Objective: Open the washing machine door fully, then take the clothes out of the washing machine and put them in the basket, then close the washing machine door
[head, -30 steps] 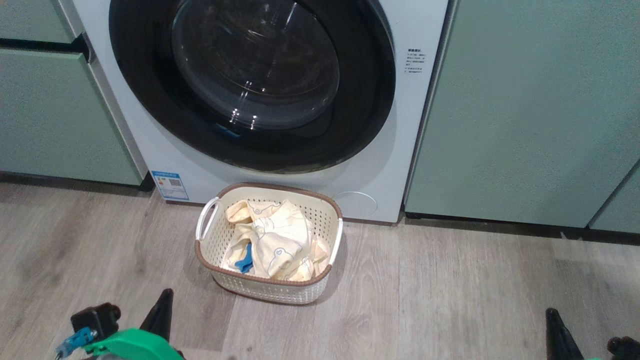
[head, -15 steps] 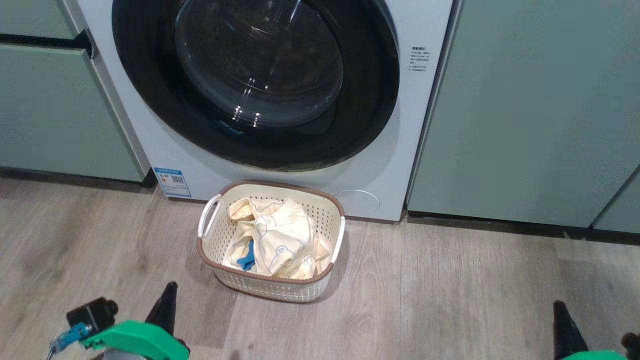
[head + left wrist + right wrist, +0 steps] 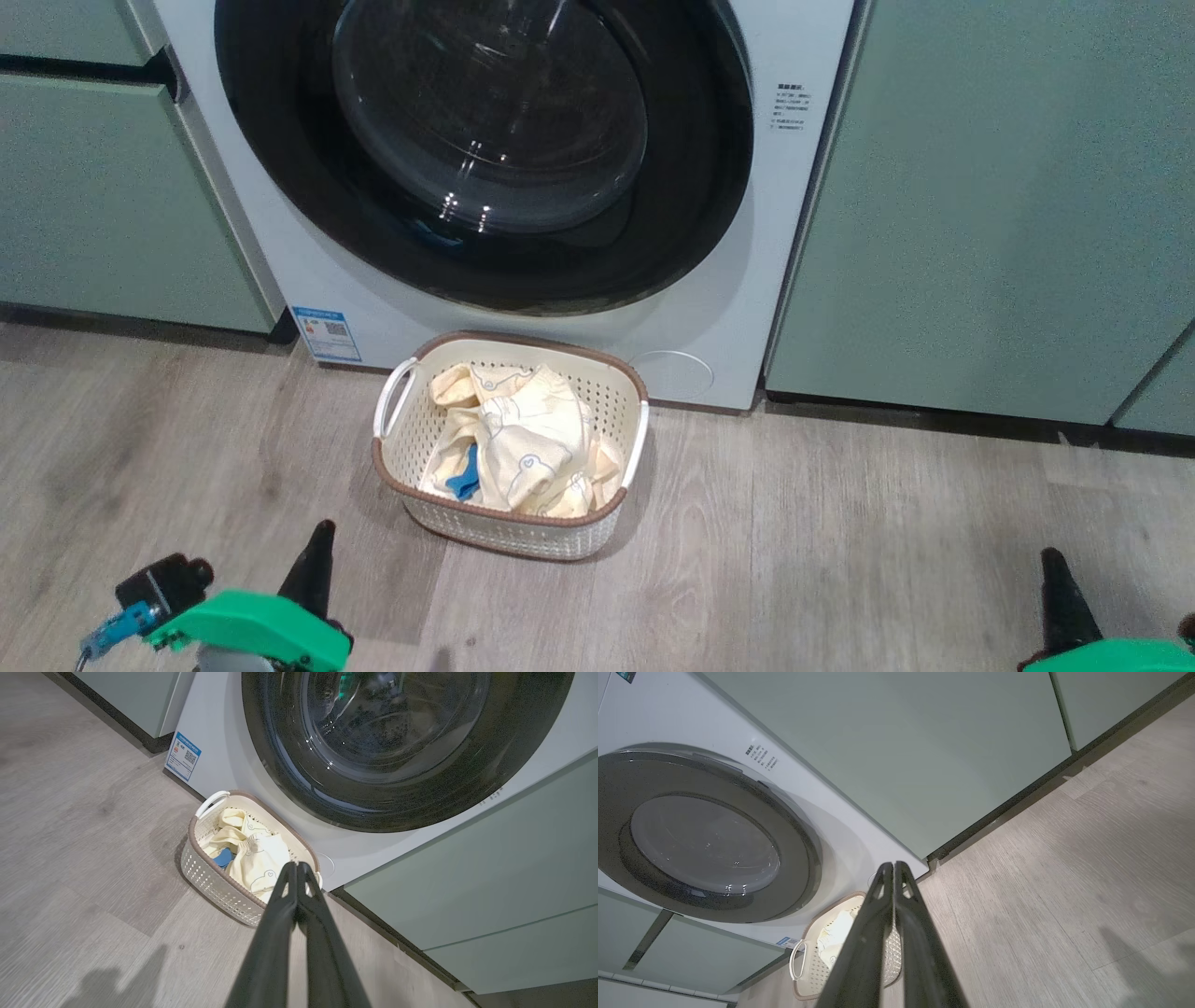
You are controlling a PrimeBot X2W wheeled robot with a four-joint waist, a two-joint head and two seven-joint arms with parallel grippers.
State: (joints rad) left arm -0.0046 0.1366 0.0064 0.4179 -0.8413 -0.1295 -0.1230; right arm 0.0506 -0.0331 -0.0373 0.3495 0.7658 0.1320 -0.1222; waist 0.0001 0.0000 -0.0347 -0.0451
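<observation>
Logging item one, I told the desk: "Door (image 3: 490,121): black rim, glass bowl, lay flush against the washer (image 3: 709,308), closed. What lay behind the glass I could not make out."

"Item two, the clothes?"

"Clothes (image 3: 523,443): pale yellow, bunched, with one blue piece (image 3: 463,481) at their left. All sat inside the basket (image 3: 509,539)."

"And the basket's place?"

"On the floor (image 3: 840,541), just in front of the washer and below the door, near the sticker (image 3: 327,334). It stood upright, with both white handles (image 3: 394,397) showing. Green cabinets (image 3: 980,205) stood on either side of the washer."

"Grippers?"

"Left gripper (image 3: 296,868): jaws pressed together tip to tip, nothing between them. On my head feed it hung at the lower left, over the floor, apart from the basket. From its wrist camera the tips lined up with the basket's far corner. Right gripper (image 3: 894,865): jaws likewise closed tight and empty. It sat at the lower right of the head feed, over the floor, well apart from the basket. I saw neither one touching door, clothes or basket."
</observation>
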